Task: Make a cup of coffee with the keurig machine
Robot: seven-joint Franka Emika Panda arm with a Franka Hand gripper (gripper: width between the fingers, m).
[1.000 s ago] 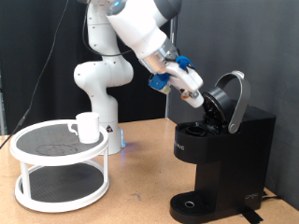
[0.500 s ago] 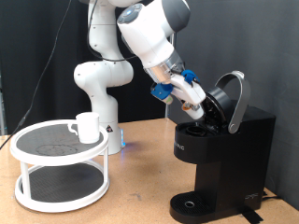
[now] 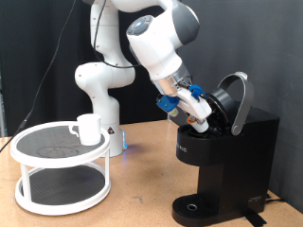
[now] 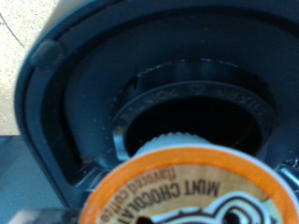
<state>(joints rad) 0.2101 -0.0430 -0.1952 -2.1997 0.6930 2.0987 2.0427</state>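
Note:
The black keurig machine stands at the exterior view's right with its rounded lid hinged open. My gripper reaches down into the open top, just in front of the lid. In the wrist view a coffee pod with an orange "mint chocolate" label sits close to the camera, in the gripper's grasp, just over the machine's round pod chamber. The fingers themselves are hidden. The white cup stands on the top tier of the white round stand at the exterior view's left, far from the gripper.
The robot's white base stands behind the stand on the wooden table. The machine's round drip base holds nothing. A dark curtain hangs behind.
The gripper has moved down and towards the exterior view's right, bringing the pod closer to the open pod chamber. The cup, stand and machine have not moved.

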